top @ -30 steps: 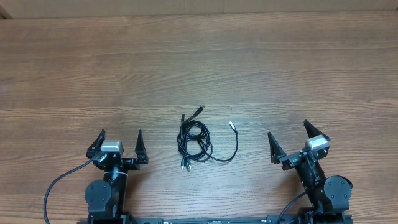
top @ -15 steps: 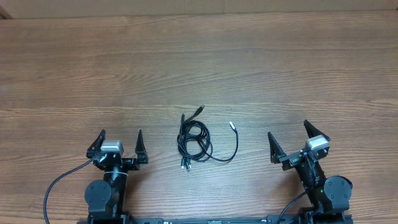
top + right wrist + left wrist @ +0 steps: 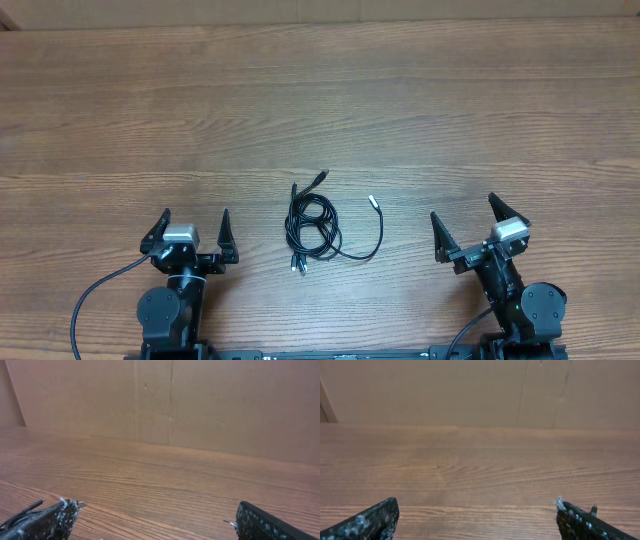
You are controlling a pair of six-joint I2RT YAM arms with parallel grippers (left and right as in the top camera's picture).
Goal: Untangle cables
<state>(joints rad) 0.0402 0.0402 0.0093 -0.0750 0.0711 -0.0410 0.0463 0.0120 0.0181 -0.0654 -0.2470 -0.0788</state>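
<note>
The cables (image 3: pixel 312 228) lie on the wooden table as a small black coiled bundle between my two arms. One loose strand curves right to a silvery plug tip (image 3: pixel 372 200), and other plug tips stick out above and below the coil. My left gripper (image 3: pixel 195 218) stands open to the left of the bundle, apart from it. In the left wrist view its gripper (image 3: pixel 477 505) holds only bare wood between its fingers (image 3: pixel 370 522). My right gripper (image 3: pixel 463 210) stands open to the right of the strand. In its own view the gripper (image 3: pixel 155 506) is empty, and a bit of cable (image 3: pixel 22 510) shows beside the left finger.
The wooden table (image 3: pixel 320 110) stretches wide beyond the cables. A tan cardboard wall (image 3: pixel 170 400) stands at its far edge. A thick black arm wire (image 3: pixel 95 295) loops by the left arm's base.
</note>
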